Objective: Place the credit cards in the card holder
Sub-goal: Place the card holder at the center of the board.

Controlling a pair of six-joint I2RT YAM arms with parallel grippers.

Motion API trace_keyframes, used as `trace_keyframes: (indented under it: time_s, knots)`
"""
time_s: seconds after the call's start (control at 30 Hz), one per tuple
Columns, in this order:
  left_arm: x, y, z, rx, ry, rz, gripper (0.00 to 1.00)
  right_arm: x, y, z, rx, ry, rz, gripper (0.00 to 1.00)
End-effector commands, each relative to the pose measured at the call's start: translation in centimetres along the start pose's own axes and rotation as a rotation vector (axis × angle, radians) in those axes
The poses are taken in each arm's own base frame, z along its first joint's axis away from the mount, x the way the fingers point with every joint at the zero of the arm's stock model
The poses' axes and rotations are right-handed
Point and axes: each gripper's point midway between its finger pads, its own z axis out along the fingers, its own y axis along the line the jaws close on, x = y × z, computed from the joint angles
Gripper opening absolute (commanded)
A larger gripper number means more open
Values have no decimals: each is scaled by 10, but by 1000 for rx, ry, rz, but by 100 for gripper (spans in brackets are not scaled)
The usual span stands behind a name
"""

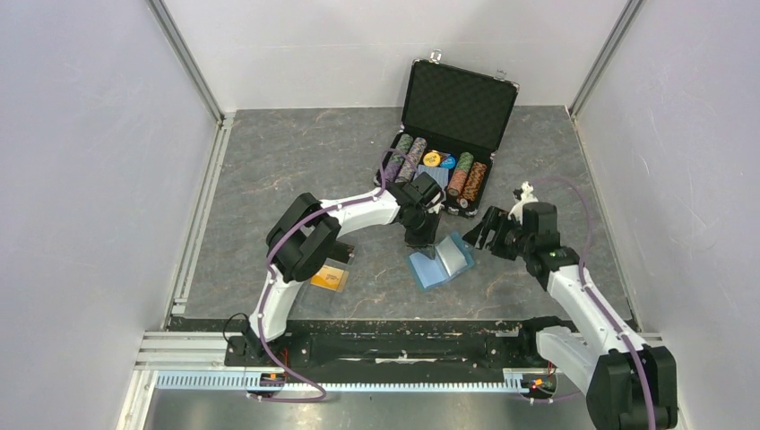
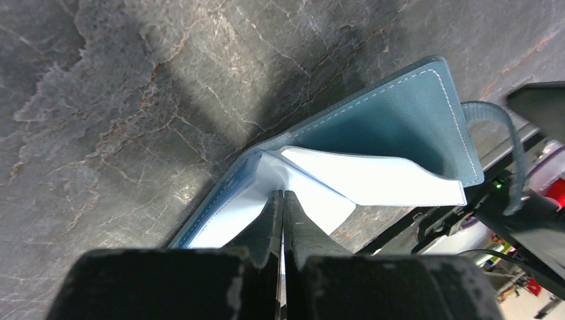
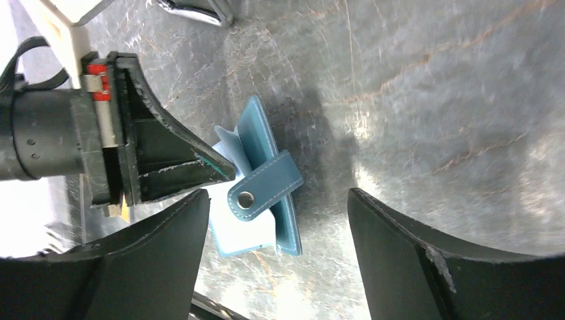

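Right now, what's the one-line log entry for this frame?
left fingers: shut, tips on card holder pale inside | right fingers: open, empty | orange card: on table

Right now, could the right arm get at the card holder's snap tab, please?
Probably yes: the right gripper stands open facing the snap tab, nothing between them; the left gripper grips the card holder from the far side.

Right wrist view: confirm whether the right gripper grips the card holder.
No, the right gripper stands wide open, not closed on the card holder.
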Motion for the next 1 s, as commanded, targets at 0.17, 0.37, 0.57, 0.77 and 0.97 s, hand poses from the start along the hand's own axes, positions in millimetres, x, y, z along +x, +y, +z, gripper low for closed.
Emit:
trace_keyframes:
  time_s: [0.17,0.37,0.57,0.77,0.97]
  knots:
    - [-2,20,8,-102,-3,66,2,-6,49,-18,-197,152,-229,39]
    - [-3,18,10,-97,0,61,2,27,63,-3,-289,278,-237,0]
    - [-3,17,11,-89,6,65,2,43,40,23,-169,330,-272,0]
    - [-4,20,3,-132,-6,121,2,35,-20,44,124,284,-320,0]
    - [-1,10,-12,-132,-33,164,7,76,-51,50,167,422,-308,0]
